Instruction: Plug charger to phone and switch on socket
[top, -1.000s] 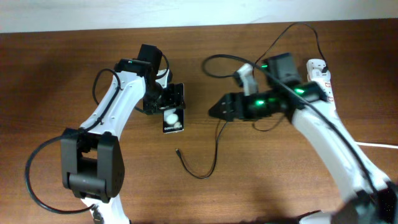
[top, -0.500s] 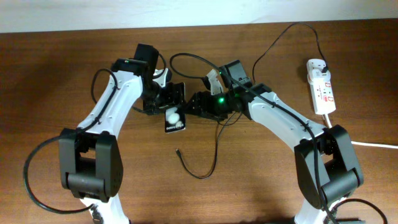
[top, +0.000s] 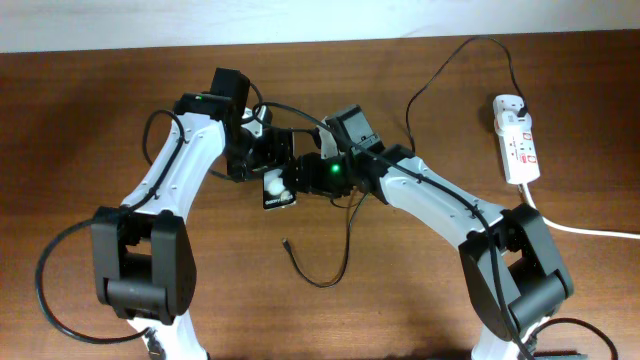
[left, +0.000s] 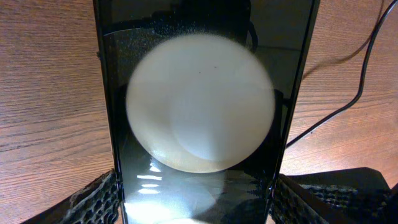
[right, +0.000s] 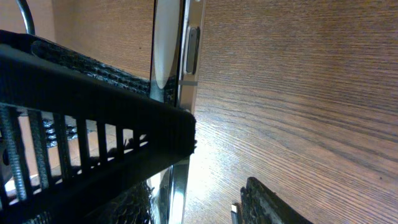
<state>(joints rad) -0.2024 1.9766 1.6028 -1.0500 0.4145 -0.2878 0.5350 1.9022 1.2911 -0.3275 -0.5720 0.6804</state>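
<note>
The black phone (top: 280, 190) is held up above the wooden table with a round white shape on its screen. My left gripper (top: 266, 164) is shut on its sides; the left wrist view shows the phone (left: 199, 112) filling the frame, with a finger pressed against each edge (left: 193, 208). My right gripper (top: 306, 172) is open right beside the phone's right edge (right: 184, 56), its fingers (right: 217, 168) apart and empty. The black charger cable (top: 346, 240) loops on the table, and its connector tip (top: 286, 242) lies loose below the phone. Its plug (top: 520, 103) sits in the white power strip (top: 520, 145).
The power strip's thick white cord (top: 590, 232) runs off to the right edge. The charger cable arcs over the table's back (top: 470, 42) and passes close under my right arm. A stretch of it shows right of the phone in the left wrist view (left: 351, 102).
My right arm has swung left from the middle of the table to the phone's right edge. My left gripper has stayed on the phone, shifting slightly.
</note>
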